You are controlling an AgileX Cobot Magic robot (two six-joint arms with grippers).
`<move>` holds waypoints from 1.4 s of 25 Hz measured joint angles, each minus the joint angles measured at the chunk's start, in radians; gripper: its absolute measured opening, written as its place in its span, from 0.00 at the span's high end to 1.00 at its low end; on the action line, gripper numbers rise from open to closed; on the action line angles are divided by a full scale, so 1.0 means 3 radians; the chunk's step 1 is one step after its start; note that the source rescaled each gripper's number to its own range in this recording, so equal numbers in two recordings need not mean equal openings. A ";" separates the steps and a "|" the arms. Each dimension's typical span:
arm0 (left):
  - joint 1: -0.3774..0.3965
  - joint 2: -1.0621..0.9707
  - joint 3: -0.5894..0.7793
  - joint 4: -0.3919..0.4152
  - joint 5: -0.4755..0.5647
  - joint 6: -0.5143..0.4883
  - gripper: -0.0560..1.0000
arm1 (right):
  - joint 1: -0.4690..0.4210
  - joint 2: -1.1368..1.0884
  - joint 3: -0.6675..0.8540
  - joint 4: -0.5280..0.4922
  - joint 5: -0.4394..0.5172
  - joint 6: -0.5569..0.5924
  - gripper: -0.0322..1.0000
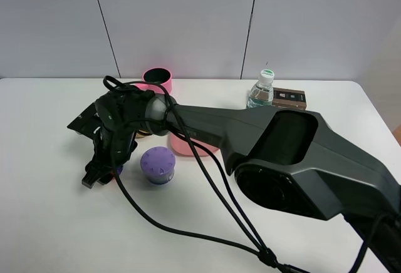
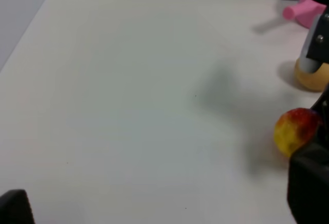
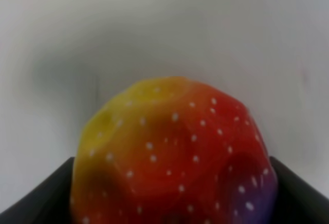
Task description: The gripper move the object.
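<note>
**Desk:** Where's the ball?

**Op:** Left half of the table, under my right gripper [image 1: 100, 173]. That arm reaches across from the right side. On the right wrist view the ball [image 3: 172, 162] fills the frame: red and yellow, purple at one edge.

**Desk:** Fingers?

**Op:** Closed on it. Black fingers [image 3: 36, 201] show at each side, with the ball dead centre between them. Nothing to line up, since it's round with no long axis.

**Desk:** Off the table?

**Op:** Can't tell. The left wrist view shows it low, with a shadow beside it. Contact not readable.

**Desk:** Left arm?

**Op:** Well apart from the ball. A dark corner of the left finger [image 2: 13, 207] shows, and the gripper is open. The right arm is the one on it.

**Desk:** Neighbours?

**Op:** Egg [image 2: 312, 75] near, on the far side. Purple cap [image 1: 158, 165] near, toward the plate [image 1: 182, 146]. Bare table lies the other way, to the left in the high view. I judge that the safer way to carry.
</note>
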 joint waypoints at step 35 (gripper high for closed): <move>0.0000 0.0000 0.0000 0.0000 0.0000 0.0000 0.00 | 0.0000 -0.1114 0.0017 -0.0090 0.0120 0.0172 0.21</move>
